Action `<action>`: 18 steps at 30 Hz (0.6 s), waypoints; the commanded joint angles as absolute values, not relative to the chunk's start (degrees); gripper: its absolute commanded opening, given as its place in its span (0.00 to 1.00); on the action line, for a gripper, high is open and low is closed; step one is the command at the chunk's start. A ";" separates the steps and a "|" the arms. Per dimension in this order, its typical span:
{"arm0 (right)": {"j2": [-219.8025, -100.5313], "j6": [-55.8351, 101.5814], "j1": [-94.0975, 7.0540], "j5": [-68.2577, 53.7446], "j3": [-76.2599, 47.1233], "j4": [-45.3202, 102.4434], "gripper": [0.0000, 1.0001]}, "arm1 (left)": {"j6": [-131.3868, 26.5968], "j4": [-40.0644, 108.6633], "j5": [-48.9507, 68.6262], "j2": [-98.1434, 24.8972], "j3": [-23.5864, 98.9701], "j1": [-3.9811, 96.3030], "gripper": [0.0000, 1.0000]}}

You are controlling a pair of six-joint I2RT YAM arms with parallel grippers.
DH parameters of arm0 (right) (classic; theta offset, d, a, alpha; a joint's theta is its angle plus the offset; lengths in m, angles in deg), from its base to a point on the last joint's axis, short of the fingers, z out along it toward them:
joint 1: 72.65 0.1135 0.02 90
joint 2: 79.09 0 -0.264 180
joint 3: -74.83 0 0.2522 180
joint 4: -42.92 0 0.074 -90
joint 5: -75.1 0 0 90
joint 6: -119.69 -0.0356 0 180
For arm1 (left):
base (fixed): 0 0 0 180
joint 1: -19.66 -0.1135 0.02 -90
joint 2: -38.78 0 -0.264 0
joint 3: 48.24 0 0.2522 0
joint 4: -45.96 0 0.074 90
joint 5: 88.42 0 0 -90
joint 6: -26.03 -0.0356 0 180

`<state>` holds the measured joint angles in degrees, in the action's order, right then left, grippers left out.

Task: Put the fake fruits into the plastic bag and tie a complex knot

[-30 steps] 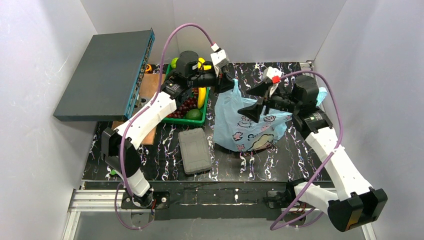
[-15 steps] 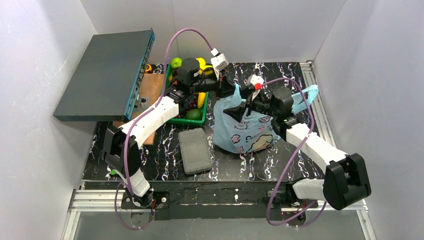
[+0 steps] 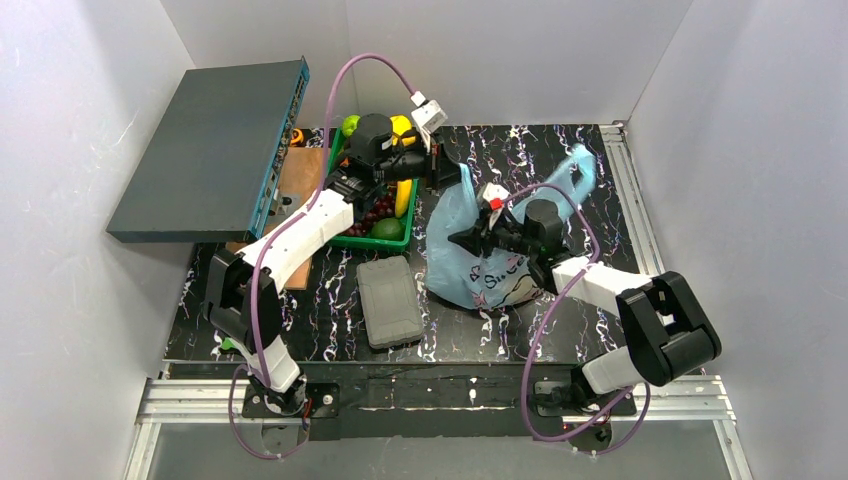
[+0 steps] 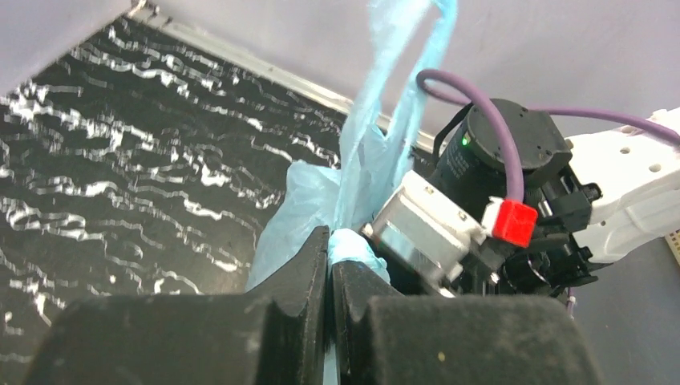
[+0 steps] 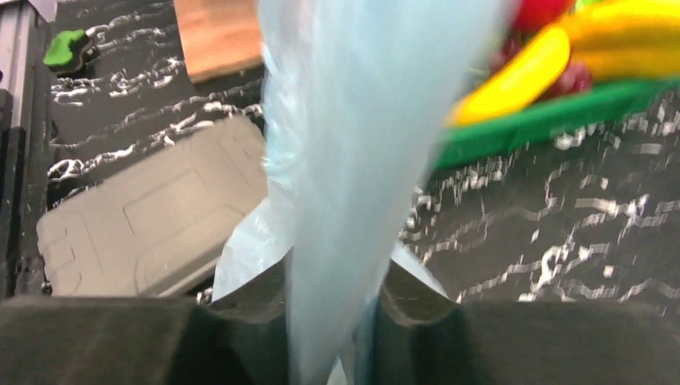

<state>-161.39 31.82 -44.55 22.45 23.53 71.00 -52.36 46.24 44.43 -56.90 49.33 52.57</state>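
Observation:
The light-blue plastic bag [image 3: 465, 265] sits mid-table with its left handle pulled up and back. My left gripper [image 3: 441, 166] is shut on that handle; its tips [image 4: 330, 241] pinch the bunched plastic bag [image 4: 377, 120]. My right gripper [image 3: 462, 238] reaches in from the right, lower on the same strand. In the right wrist view its jaws [image 5: 333, 281] are pressed on both sides of the blue plastic band [image 5: 361, 120]. The bag's other handle [image 3: 580, 168] hangs free at the back right. Fake fruits lie in the green tray [image 3: 345, 240]: a banana [image 3: 403, 195], grapes [image 3: 375, 210], a green apple [image 3: 388, 229].
A grey ribbed case [image 3: 390, 300] lies in front of the tray, left of the bag. A large dark flat box [image 3: 215, 150] leans at the back left over a wooden board [image 3: 300, 170]. White walls enclose the table on three sides.
My right arm moved down and slightly left at the bag's left strand, and its jaws narrowed onto the plastic. The right handle stayed free. My left gripper stayed gripping.

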 commanded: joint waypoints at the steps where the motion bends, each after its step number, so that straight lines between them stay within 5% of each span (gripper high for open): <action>1: -162.07 41.81 -48.38 26.59 28.82 64.88 0.27 | -54.43 45.03 41.33 -53.24 49.64 49.60 0.00; 4: -161.89 45.65 -50.87 27.86 29.30 59.94 0.15 | -55.93 43.78 39.16 -52.68 49.54 48.55 0.00; 12: -159.82 46.01 -52.62 29.43 26.54 55.08 0.01 | -64.95 33.88 39.77 -51.74 55.55 46.29 0.01; 18: -156.39 38.70 -52.05 29.53 23.57 56.22 0.01 | -62.20 26.54 43.01 -44.80 48.87 45.02 0.75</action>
<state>-159.33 43.45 -52.05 28.61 26.24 58.37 -63.11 30.06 41.52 -54.25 51.48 47.06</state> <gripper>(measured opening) 0.031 0.597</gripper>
